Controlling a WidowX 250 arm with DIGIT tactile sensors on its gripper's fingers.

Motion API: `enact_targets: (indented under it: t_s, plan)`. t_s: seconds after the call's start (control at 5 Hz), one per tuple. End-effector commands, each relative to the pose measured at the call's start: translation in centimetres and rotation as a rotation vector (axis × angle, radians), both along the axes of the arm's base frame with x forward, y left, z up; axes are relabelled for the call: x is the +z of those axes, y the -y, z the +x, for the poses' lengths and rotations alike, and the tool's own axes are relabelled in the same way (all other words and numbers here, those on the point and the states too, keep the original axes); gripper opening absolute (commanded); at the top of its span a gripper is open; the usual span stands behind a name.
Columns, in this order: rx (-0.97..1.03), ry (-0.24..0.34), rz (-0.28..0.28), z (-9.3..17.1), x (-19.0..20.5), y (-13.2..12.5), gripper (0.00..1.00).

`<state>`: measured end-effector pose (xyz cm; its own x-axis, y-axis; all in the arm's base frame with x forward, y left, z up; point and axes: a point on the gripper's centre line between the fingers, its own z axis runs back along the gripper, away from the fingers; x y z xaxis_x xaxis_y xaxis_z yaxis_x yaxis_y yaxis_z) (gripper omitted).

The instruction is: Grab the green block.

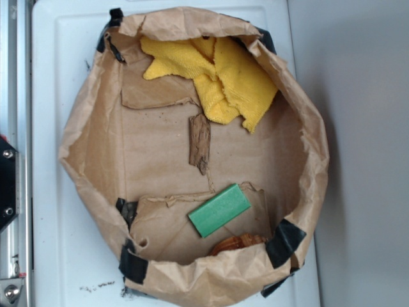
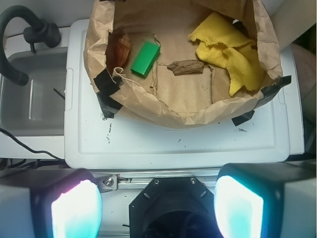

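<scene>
Toward the upper left of the wrist view, the green block [image 2: 145, 58] lay flat inside the paper bag [image 2: 188, 111], well apart from the gripper [image 2: 157, 210] at the bottom edge. Its long axis ran diagonally, lower left to upper right. The gripper's fingers [image 2: 77, 210] stood spread, holding nothing

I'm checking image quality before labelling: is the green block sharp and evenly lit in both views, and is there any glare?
Exterior: green block is soft-edged, evenly lit, no glare. Wrist: block is crisper and bright; the finger pads at the bottom glow cyan-white, overexposed and blurred.
</scene>
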<state>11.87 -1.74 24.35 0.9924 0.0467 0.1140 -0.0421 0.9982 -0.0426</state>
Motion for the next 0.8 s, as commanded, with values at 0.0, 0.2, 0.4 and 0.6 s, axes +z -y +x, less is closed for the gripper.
enact_targets:
  t_s: [0.0, 0.2, 0.4, 0.6]
  plan:
    - [0.0, 0.0, 0.0, 0.0, 0.0, 0.0, 1.0]
    - [0.072, -0.044, -0.003, 5.0, -1.2, 0.1, 1.0]
    - [0.144, -0.038, 0.012, 8.9, -2.9, -0.2, 1.0]
    - [0.148, -0.042, -0.069, 11.3, -5.9, 0.5, 1.0]
